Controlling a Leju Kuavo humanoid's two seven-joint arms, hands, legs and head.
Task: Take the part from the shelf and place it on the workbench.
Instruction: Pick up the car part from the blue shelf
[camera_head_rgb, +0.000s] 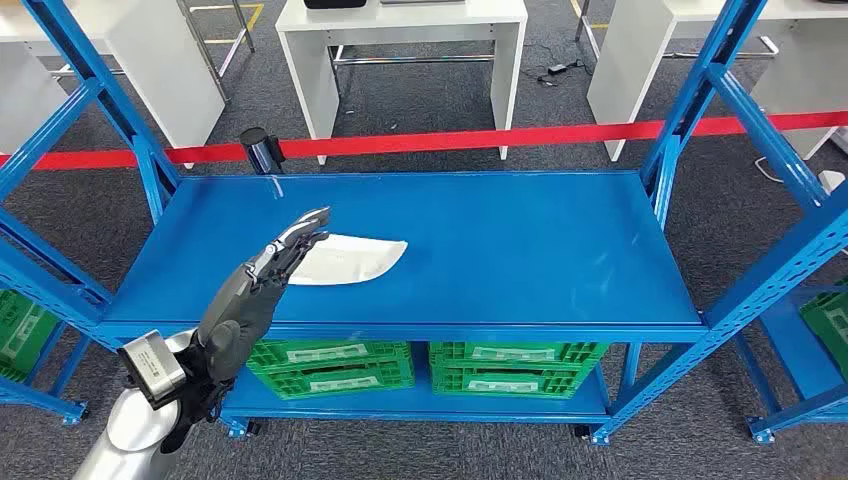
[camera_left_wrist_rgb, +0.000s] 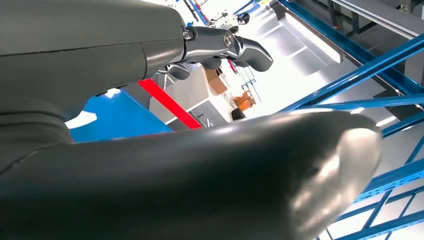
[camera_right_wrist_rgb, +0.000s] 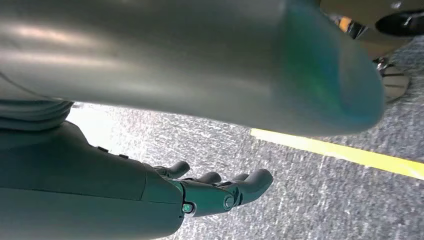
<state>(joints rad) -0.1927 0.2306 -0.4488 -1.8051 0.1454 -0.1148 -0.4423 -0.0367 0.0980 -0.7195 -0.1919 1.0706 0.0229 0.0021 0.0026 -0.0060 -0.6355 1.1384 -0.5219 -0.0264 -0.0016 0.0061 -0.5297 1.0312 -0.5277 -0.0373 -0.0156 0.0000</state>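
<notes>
A flat white part (camera_head_rgb: 350, 259) lies on the blue shelf top (camera_head_rgb: 520, 250), left of its middle. My left hand (camera_head_rgb: 262, 288) reaches in from the lower left with its fingers stretched out, their tips over the part's near left end; I cannot tell whether they touch it. The hand holds nothing. In the left wrist view the left hand (camera_left_wrist_rgb: 165, 100) has its thumb and fingers apart, and a sliver of the white part (camera_left_wrist_rgb: 80, 119) lies on the blue shelf behind it. My right hand (camera_right_wrist_rgb: 210, 192) hangs over grey floor, fingers loosely extended and holding nothing.
Green crates (camera_head_rgb: 330, 365) sit on the lower shelf. Blue uprights (camera_head_rgb: 690, 110) frame the shelf's sides. A red barrier tape (camera_head_rgb: 480, 140) runs behind it, with white tables (camera_head_rgb: 400, 40) beyond. A yellow floor line (camera_right_wrist_rgb: 340, 152) crosses the grey carpet.
</notes>
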